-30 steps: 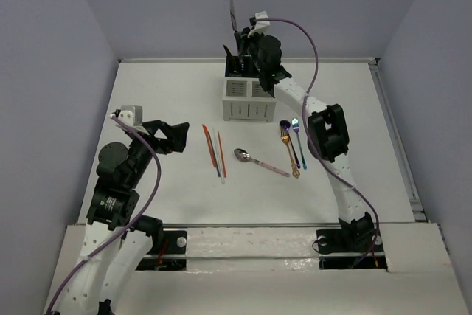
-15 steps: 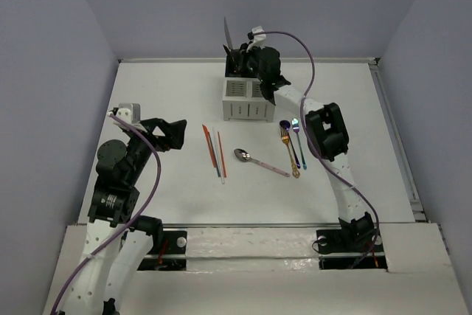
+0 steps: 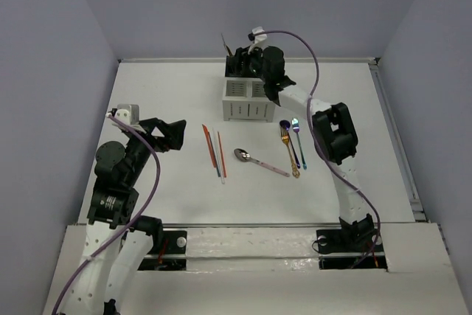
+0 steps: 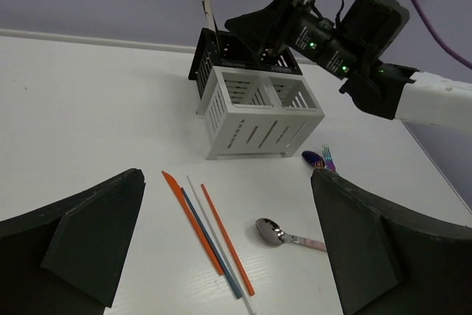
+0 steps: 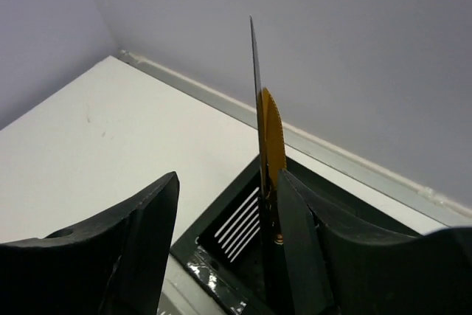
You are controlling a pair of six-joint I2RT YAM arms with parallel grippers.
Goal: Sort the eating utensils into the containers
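Yellow serrated knife (image 5: 271, 130) is seen standing upright in a dark rear compartment of the white slatted rectangular caddy (image 3: 245, 101). It is flanked by the right gripper (image 5: 229, 176), whose jaws are spread wide and clasp nothing. Orange-red and pale chopsticks (image 3: 214, 153), a silver spoon (image 3: 243, 156) and gold and iridescent purple-blue spoons and forks (image 3: 293, 145) are laid flat on the white table (image 3: 354, 123) in front of the caddy. The left gripper (image 4: 227, 182) is held spread and empty near the chopsticks.
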